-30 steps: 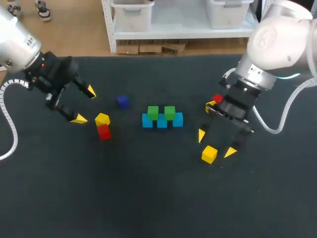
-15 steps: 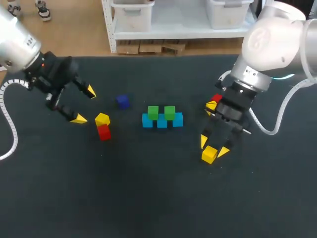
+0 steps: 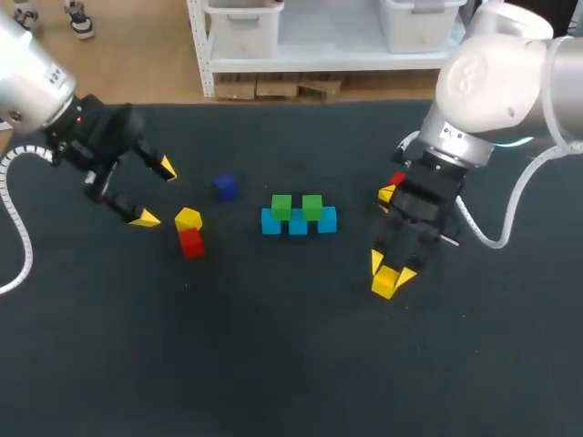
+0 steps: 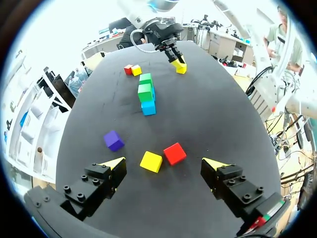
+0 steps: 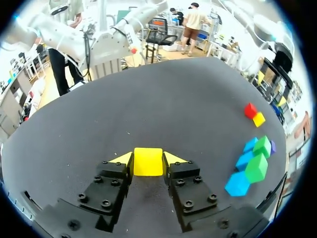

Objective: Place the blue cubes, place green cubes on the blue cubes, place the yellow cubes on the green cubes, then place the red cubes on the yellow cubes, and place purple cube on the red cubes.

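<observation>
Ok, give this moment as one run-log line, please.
right jaws: shut on yellow cube | left jaws: open, empty | green cubes: two on blue cubes | purple cube: on table

Even overhead light on a dark, matte worktop.

In the head view the worktop (image 3: 273,364) takes the light without glare. The green and blue cubes (image 3: 298,217) at centre throw only short, faint shadows. The pale shell of the right arm (image 3: 496,73) at 1 o'clock and that of the left arm (image 3: 27,82) at 10 o'clock carry bright highlights. From the left wrist, the light beyond the worktop's far edge, ahead of the wide-spread left claw (image 4: 163,163), burns out to white, and that edge bows into a curve. From the right wrist the worktop reads as a paler grey. The yellow cube (image 5: 148,163), gripped between the fingers of the right claw (image 5: 148,157), is vividly lit.
</observation>
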Available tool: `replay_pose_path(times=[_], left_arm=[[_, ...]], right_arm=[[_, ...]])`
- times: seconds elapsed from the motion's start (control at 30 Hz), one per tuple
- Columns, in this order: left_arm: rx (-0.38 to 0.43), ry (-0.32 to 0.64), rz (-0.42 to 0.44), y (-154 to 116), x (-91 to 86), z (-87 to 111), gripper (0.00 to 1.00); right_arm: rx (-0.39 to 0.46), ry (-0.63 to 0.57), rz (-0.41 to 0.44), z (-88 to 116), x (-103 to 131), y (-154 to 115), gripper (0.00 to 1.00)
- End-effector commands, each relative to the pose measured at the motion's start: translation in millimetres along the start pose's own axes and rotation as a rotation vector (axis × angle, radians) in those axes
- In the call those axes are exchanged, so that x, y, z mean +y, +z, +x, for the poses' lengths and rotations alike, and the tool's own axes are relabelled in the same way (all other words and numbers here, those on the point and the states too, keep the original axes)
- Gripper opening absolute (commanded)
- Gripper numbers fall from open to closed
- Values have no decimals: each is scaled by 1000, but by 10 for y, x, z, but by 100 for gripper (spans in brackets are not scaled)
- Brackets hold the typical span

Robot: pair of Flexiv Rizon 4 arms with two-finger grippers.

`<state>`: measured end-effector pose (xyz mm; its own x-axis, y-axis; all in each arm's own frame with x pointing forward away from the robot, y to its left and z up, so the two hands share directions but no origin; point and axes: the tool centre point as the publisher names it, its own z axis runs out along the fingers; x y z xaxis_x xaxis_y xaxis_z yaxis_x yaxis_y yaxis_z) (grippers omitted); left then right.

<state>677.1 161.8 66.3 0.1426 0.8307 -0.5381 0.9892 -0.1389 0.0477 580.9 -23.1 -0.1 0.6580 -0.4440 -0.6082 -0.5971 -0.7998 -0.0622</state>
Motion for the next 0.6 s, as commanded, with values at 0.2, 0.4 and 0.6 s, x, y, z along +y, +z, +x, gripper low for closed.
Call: replay_pose_path(times=[0.2, 0.4, 0.6], left_arm=[[-4, 4, -3, 3, -9, 14, 100], [-4, 4, -3, 3, -9, 14, 100], [-4, 4, -3, 3, -9, 14, 100]], right_arm=[[93, 238, 166, -213, -156, -377, 0], [80, 488, 390, -292, -413, -674, 0], [68, 651, 545, -315, -693, -841, 0]])
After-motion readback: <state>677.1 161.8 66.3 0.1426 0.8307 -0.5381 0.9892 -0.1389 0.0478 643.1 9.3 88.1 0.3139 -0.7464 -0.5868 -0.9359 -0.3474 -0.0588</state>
